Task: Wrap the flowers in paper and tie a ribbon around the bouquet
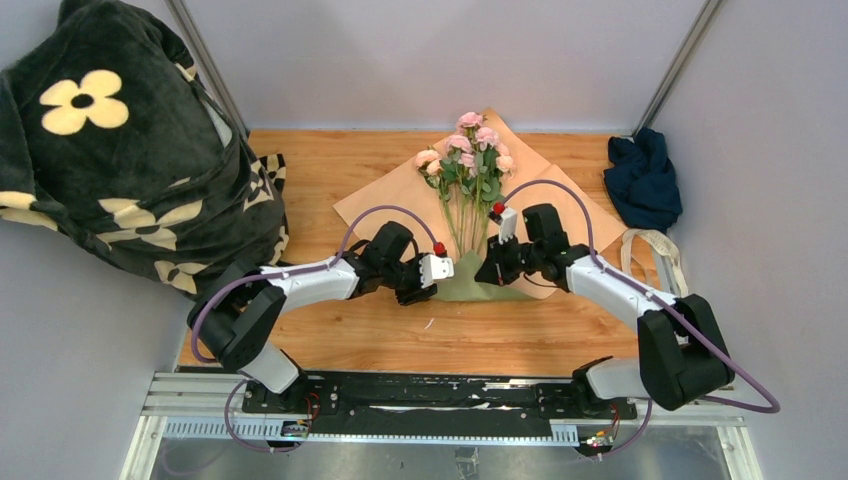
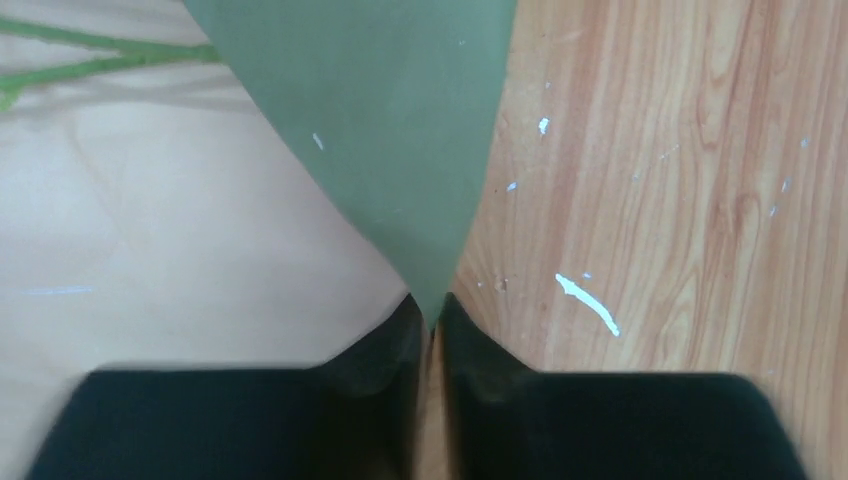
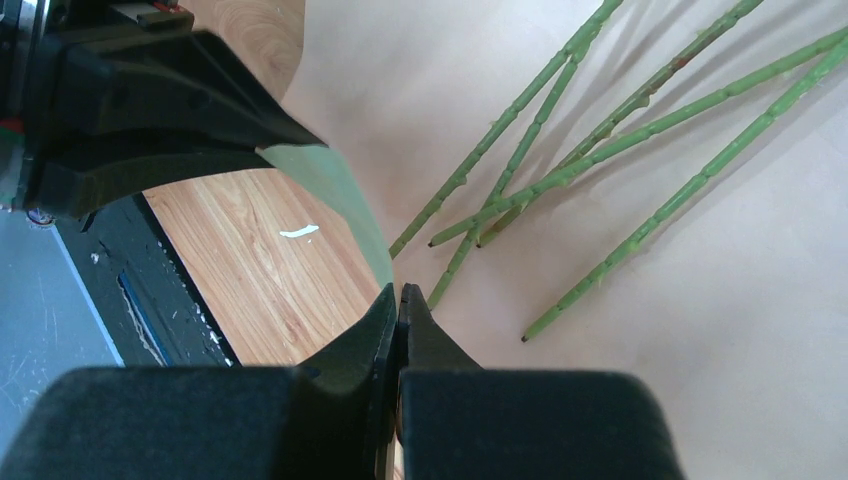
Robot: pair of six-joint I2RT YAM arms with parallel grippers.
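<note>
- A black blanket [image 1: 110, 150] with cream flower prints is heaped at the far left of the table [image 1: 330, 340]. The picture's edge cuts off its left side.
- The left gripper [image 1: 440, 272] reaches in to the near corner of the paper [image 1: 400, 185]. From above its tips are too small to read. In its own wrist view the fingers [image 2: 385, 360] are pinched together on the point of the olive-green corner, which narrows right into the slit between them. The finger bodies are blurred at the bottom of that view.
- The paper lies in the middle of the table, tan face up. Its near corner is lifted, showing the green side between the two grippers.
- The flowers [image 1: 470, 150] lie on the tan face, with the pink blooms toward the far edge and the stems running toward the arms. From above, the raised green corner hides the stem ends. The right wrist view shows bare cut stems [image 3: 545, 185] fanned on the paper, with their upper lengths cut off by the frame.
- The right gripper [image 1: 493, 268] sits just beside the left one. Its fingers are closed, and the curled green edge runs down into their tips.
- The ribbon [image 1: 648, 238] lies in loops near the right arm, which partly covers it.
- A navy cloth [image 1: 642, 180] is bunched at the table's far right.
</note>
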